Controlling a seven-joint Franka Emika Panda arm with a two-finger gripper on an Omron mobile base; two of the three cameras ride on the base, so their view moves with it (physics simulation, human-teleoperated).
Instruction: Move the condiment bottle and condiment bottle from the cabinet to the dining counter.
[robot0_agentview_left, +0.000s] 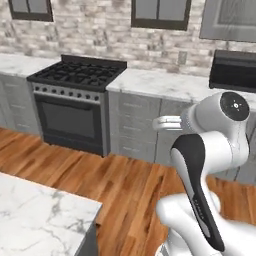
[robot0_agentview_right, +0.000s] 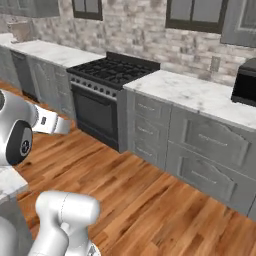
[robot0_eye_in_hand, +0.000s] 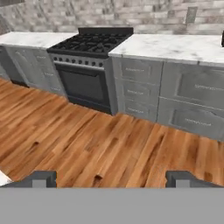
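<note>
Both condiment bottles are out of view. In the hand view my gripper (robot0_eye_in_hand: 113, 179) is open, its two dark fingertips (robot0_eye_in_hand: 43, 178) far apart at the bottom with only wooden floor between them. It hangs above the floor and faces the stove and the base cabinets. A marble dining counter (robot0_agentview_left: 40, 215) lies at the lower left beside the arm, and its corner (robot0_agentview_right: 9, 184) also shows in the right base view. A grey wall cabinet (robot0_agentview_left: 230, 20) hangs closed at the upper right.
A black gas stove (robot0_agentview_left: 75, 100) stands in a run of grey base cabinets (robot0_agentview_left: 135, 125) under a marble worktop (robot0_agentview_left: 165, 85). A black microwave (robot0_agentview_left: 232, 70) sits on the worktop at the right. Wooden floor (robot0_agentview_left: 120, 185) lies between me and the cabinets.
</note>
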